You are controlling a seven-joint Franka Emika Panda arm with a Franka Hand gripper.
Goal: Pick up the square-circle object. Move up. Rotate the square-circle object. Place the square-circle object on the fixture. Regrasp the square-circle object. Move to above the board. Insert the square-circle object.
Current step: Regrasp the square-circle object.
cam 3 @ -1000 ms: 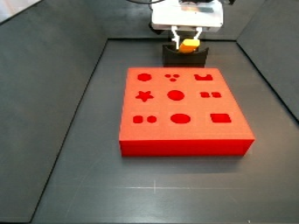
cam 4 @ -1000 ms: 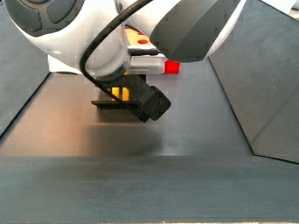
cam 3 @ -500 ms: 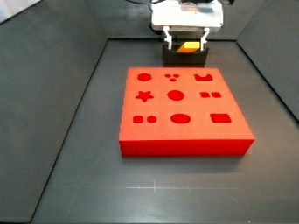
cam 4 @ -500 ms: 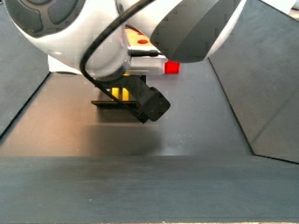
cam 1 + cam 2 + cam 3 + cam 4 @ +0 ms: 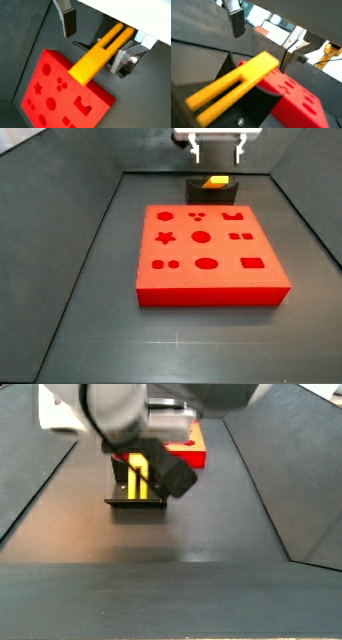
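Note:
The square-circle object (image 5: 215, 181), a slim yellow-orange forked peg, lies on the dark fixture (image 5: 213, 195) behind the red board (image 5: 207, 253). My gripper (image 5: 218, 150) hangs open above it, not touching it. In both wrist views the peg (image 5: 100, 52) (image 5: 234, 87) lies below and between the silver fingers (image 5: 69, 22) (image 5: 236, 22), which stand wide apart with a gap to the peg. No end of the peg reaches out over the board's edge (image 5: 60, 95). In a side view the peg (image 5: 138, 476) rests in the fixture (image 5: 136, 502), with the arm partly covering it.
Dark walls enclose the floor on both sides (image 5: 67, 238). The board's top has several shaped holes, among them a star (image 5: 166, 238) and a rectangle (image 5: 251, 262). The arm's bulk (image 5: 134, 404) fills the upper part of a side view.
The gripper has let go of the peg, opened and risen away from the fixture. The peg stays on the fixture.

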